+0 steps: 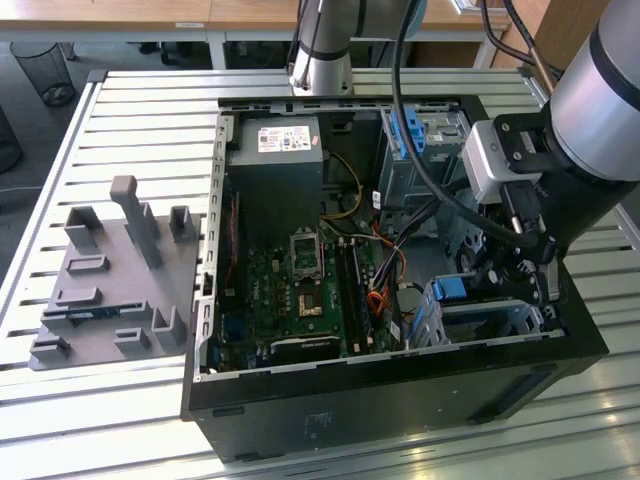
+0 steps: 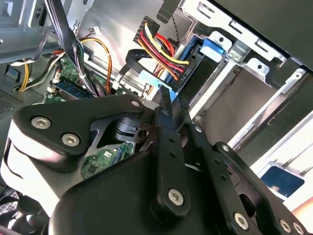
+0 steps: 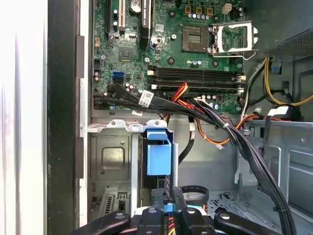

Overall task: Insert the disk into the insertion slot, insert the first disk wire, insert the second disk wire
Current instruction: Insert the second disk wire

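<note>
One bright blue disk stands edge-up in the silver insertion slot; pincer state unclear.

The pincer is low inside the open computer case, close to the insertion slot at the case's 4 o'clock corner. A thick bunch of wires crosses the gap between the board and the slot. The tall grey cage blocks 1 o'clock. The big grey box fills 11 o'clock. Above the board there is open room.
</note>
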Controlling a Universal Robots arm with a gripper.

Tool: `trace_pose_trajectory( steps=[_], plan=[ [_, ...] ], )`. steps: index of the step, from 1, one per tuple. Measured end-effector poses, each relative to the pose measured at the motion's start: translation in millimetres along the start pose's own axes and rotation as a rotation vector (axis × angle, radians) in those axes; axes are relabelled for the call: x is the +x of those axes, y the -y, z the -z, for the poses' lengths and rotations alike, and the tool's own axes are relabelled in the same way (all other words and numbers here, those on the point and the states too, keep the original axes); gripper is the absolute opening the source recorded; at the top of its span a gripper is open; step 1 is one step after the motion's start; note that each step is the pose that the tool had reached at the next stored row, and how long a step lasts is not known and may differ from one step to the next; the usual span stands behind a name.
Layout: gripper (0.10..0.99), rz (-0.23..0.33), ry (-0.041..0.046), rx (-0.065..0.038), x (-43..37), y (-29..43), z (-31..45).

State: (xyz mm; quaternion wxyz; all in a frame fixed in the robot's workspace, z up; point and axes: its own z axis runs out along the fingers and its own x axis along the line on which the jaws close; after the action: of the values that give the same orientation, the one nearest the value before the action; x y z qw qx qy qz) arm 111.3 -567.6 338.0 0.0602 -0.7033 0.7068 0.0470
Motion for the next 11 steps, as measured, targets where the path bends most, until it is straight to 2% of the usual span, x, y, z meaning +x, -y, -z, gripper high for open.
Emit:
trace_pose_trajectory(
  steps=[3,5,11],
  plan=[
    [0.208,0.000,0.0003,-0.001,-0.4,0.2,3.1],
    [0.106,0.000,0.0004,-0.002,-0.6,0.2,3.9],
    [0.106,-0.001,-0.0001,-0.003,-0.9,0.3,5.7]
  ],
)
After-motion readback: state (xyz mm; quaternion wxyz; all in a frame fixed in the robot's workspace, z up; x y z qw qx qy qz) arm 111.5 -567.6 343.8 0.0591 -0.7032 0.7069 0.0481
